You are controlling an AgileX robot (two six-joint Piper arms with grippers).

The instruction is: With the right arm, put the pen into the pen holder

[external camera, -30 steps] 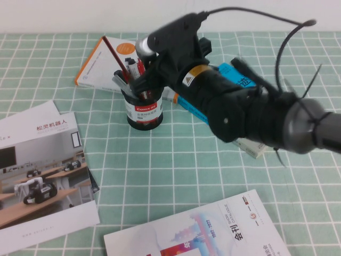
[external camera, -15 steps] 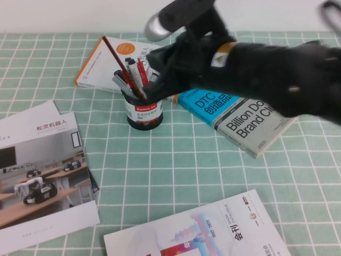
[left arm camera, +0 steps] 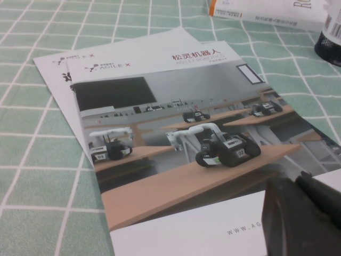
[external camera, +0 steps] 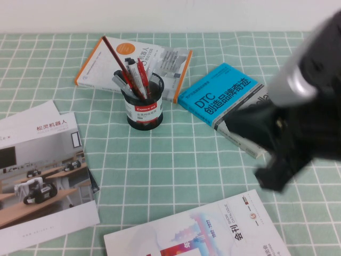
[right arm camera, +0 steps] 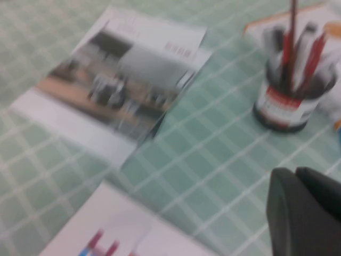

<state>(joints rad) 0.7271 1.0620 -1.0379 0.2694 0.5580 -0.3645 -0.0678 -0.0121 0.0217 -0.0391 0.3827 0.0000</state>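
Well right of the pen holder (external camera: 141,106), the right tool (external camera: 274,178) has withdrawn, closed and empty.

The right arm (external camera: 306,101) is seen at the right of the scene, raised above the worktop, its grey round joint uppermost. The right end effector (right arm camera: 303,213) is shut and empty. The left end effector (left arm camera: 303,216) is held low at the left.
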